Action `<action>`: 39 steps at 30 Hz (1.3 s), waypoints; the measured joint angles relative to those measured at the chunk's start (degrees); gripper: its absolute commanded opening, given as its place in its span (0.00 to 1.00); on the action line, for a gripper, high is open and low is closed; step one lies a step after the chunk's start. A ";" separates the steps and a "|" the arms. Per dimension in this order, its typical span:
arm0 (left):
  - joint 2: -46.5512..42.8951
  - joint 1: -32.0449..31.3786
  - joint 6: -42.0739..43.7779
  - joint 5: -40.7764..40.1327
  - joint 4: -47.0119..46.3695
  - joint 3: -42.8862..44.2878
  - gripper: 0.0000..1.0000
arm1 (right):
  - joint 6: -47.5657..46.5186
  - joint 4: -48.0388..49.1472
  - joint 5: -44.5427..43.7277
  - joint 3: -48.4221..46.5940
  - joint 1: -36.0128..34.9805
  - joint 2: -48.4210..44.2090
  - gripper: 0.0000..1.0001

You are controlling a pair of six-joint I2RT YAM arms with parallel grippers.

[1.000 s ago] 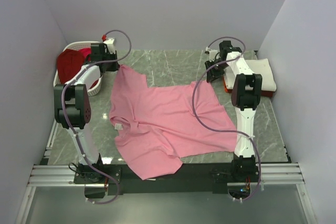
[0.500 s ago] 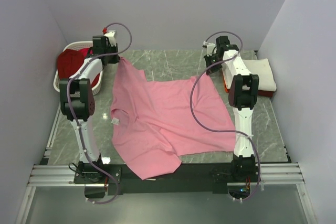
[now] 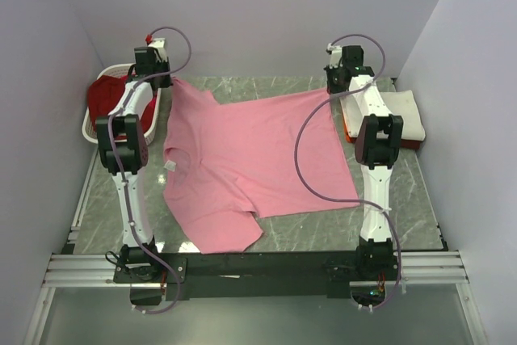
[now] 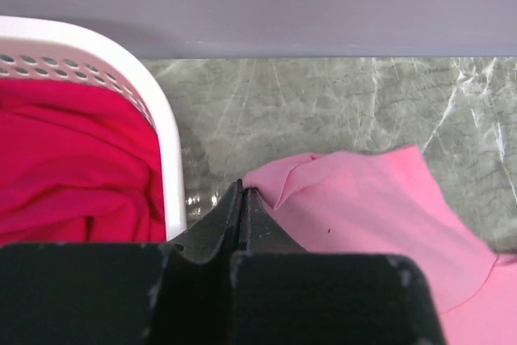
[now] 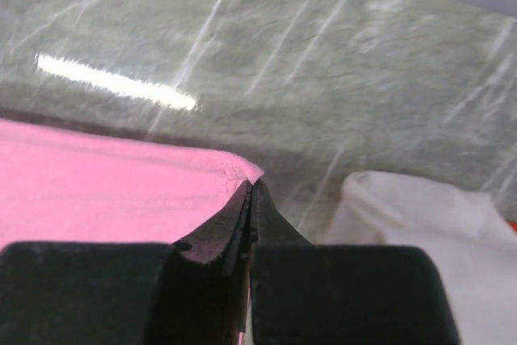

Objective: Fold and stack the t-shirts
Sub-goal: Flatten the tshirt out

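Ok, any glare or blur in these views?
Right wrist: a bright glare streak on the table; the right pincer looks soft up close. Left wrist: even light, faint sheen beside the basket. Top: sharp, evenly lit across the shirt.

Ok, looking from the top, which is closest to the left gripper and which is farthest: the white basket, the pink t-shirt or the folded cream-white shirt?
1. pink t-shirt: its far-left corner is pinched in the left gripper.
2. white basket: right beside that gripper, on its left.
3. cream-white shirt: folded, way over on the right side.
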State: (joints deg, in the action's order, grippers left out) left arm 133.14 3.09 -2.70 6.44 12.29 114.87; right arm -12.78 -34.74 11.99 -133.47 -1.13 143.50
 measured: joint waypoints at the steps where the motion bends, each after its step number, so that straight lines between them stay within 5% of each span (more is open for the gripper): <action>1: 0.61 0.00 0.02 -0.09 0.00 0.66 0.00 | 0.35 0.55 -0.31 0.00 0.26 0.00 0.00; 12: 0.68 -0.24 0.09 2.43 -2.82 -0.11 0.00 | 1.07 4.07 4.09 2.80 2.80 -0.98 0.00; 28: -26.38 -0.24 0.15 7.41 -14.43 -29.59 0.00 | 0.59 8.24 16.68 17.92 3.04 -16.55 0.00; 39: -32.59 1.57 -0.63 7.39 -14.27 -33.38 0.00 | -3.30 5.92 20.37 22.95 4.07 -23.87 0.00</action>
State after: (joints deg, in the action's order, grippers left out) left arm 100.55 4.67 -3.33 13.82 -1.98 81.49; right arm -16.08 -28.82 32.36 -110.52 2.94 119.63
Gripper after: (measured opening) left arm 0.012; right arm 0.006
